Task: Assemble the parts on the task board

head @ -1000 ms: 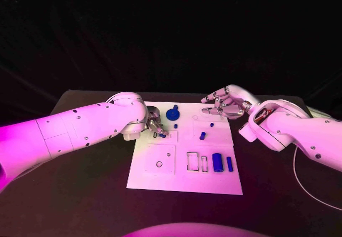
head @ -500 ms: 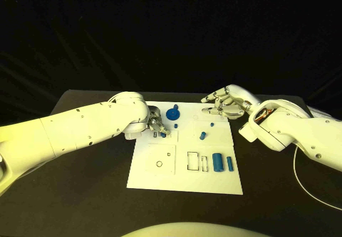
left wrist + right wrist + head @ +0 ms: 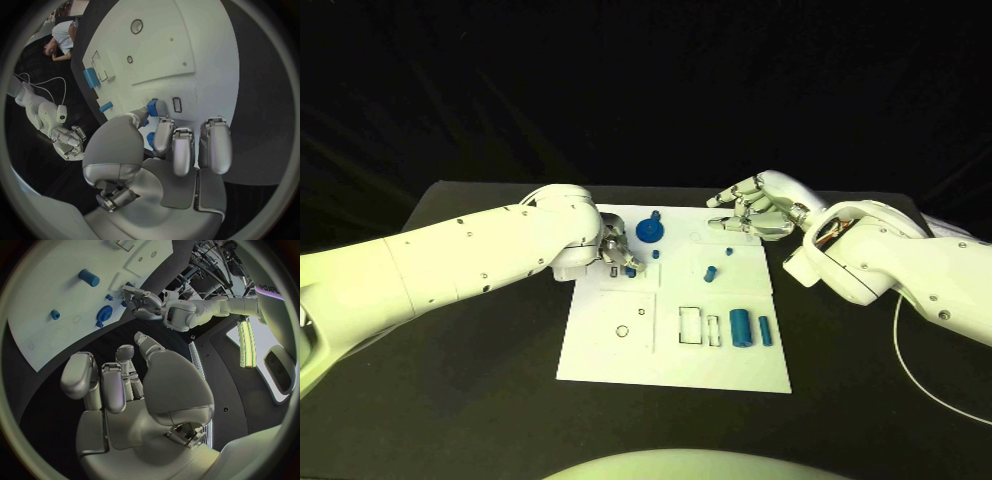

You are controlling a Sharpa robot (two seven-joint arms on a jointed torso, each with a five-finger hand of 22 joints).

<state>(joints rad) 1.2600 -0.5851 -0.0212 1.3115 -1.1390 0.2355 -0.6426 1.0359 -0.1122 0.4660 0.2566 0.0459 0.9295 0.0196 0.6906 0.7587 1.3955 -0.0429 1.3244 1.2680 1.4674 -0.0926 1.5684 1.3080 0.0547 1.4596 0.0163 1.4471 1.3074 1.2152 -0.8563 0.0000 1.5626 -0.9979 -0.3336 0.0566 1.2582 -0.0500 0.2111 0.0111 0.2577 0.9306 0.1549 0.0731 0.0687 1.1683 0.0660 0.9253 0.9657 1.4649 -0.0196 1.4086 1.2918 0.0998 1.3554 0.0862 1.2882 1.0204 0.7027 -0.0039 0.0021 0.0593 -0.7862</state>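
Black counter (image 3: 473, 400) carries the white task board (image 3: 675, 365), where assembly looks barely begun. A blue gear-shaped part (image 3: 649, 232) sits near the far edge, a large blue cylinder (image 3: 740, 327) and a slimmer blue peg (image 3: 764, 331) lie loose nearer the robot. The left hand (image 3: 615, 253) pinches a small blue part (image 3: 152, 107) down at the board. The right hand (image 3: 754, 210) hovers spread, holding nothing.

Task board (image 3: 678, 352): white, thin dark outlines of slots printed on it. Parts all blue: round gear-like piece (image 3: 649, 232), big cylinder (image 3: 740, 328), slim peg (image 3: 764, 331), small peg (image 3: 710, 273). Table (image 3: 473, 380) black. Arms white; left hand (image 3: 615, 255) and right hand (image 3: 750, 210) silver.
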